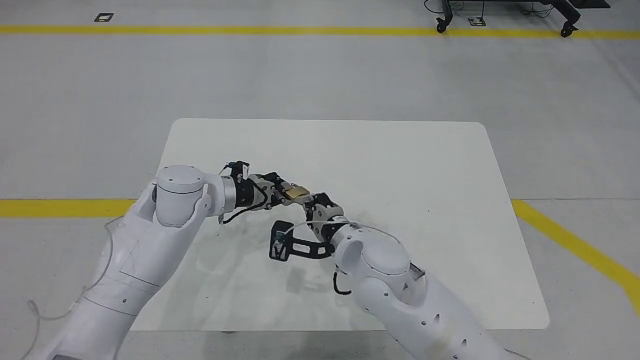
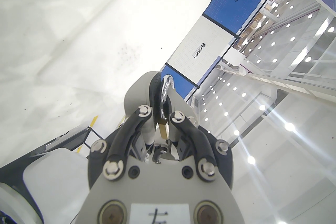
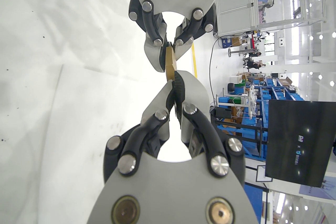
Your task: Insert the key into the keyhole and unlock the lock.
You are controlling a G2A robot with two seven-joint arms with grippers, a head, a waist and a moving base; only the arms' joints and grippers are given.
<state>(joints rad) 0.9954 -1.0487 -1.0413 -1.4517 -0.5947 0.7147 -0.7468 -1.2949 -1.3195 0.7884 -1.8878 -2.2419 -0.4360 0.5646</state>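
Above the table [image 1: 420,160] middle, the right gripper [image 3: 176,83] is clenched against the brass padlock [image 3: 170,62], any key hidden. From the top view the padlock lies at its 10 o'clock, long axis along that line, clamped in the left gripper [image 2: 162,96]. Left wrist view shows the silver shackle [image 2: 166,87]; right wrist view, brass bridging both grippers.

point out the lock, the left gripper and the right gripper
lock [image 3: 170,62], right wrist view, brass body
left gripper [image 2: 164,97], left wrist view, between its fingertips
right gripper [image 3: 174,83], right wrist view, between its fingertips
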